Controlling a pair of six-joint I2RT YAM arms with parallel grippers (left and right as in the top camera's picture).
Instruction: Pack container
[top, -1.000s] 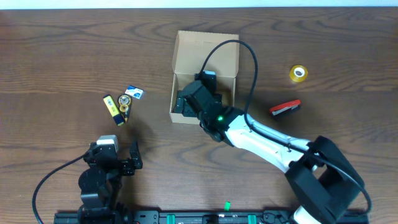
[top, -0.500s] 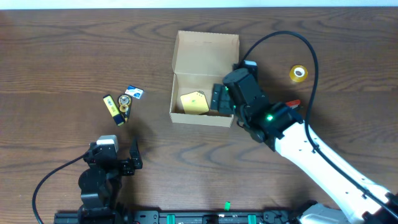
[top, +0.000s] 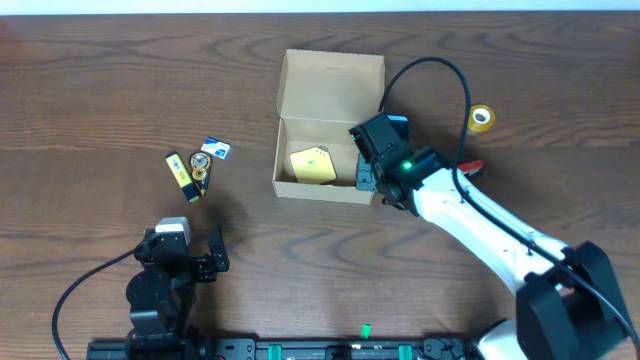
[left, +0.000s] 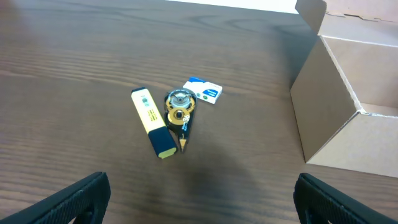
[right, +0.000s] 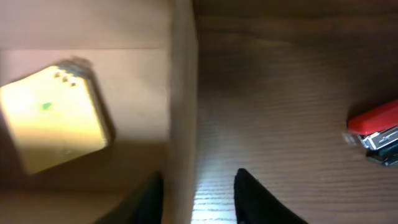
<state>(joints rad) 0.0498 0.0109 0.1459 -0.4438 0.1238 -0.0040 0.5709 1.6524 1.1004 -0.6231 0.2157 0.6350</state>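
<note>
Right pincer (right: 199, 179) nearer container (top: 330, 78), notepad (top: 312, 165) inside

The overhead view looks straight down on the whole bench (top: 100, 80), with the box (top: 325, 190) near centre. The left wrist view sits low, well left of the box, facing the highlighter (left: 152, 121), with the box off to the right. The right wrist view looks down from close over the box's right wall and shares the stapler (right: 373, 127) with overhead.

A yellow highlighter (left: 152, 122), a round tape dispenser (left: 179, 112) and a small white-and-blue packet (left: 203, 91) are seen clustered on the wooden table (left: 74, 68). A cardboard box (left: 339, 134) is seen at right, lid raised. The fingers (left: 78, 199) of the left gripper (left: 202, 190) are spread wide apart.
</note>
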